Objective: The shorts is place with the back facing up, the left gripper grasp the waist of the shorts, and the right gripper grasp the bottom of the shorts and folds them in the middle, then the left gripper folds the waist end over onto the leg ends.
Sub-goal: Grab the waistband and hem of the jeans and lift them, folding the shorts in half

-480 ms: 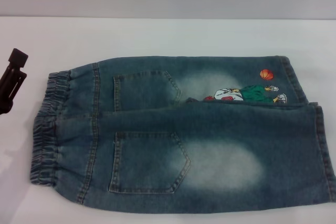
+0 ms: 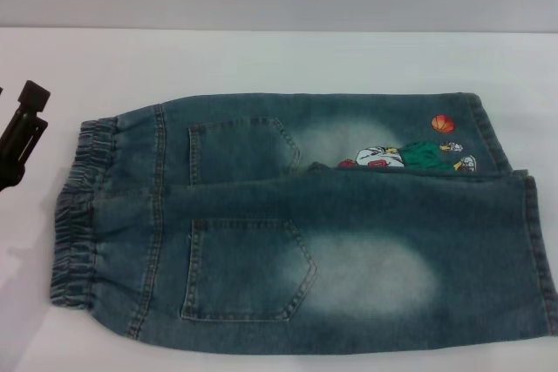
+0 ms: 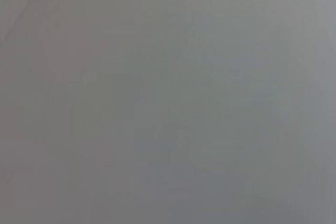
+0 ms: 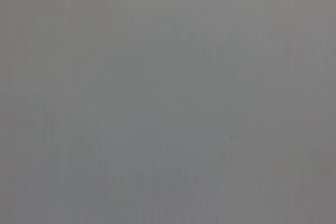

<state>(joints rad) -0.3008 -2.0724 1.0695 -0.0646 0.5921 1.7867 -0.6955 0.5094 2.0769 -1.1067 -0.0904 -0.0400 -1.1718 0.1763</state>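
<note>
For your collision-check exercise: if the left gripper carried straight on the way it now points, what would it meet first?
Probably the bare table. The left gripper points up-right, passing beyond the waist of the shorts; depth is unclear.

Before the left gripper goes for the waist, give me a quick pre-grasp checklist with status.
1. Shorts back side up, both patch pockets showing: ok.
2. Shorts spread flat on the table, legs side by side: ok.
3. Waist exposed on the robot's left, nothing lying on it: ok.
4. Left gripper near the waist but apart from it, beside its far corner: ok.
5. Left gripper fingers open for the grasp: cannot tell.
6. Right gripper ready at the leg hems: not ok, it shows in no view; both wrist views are blank grey.
</note>
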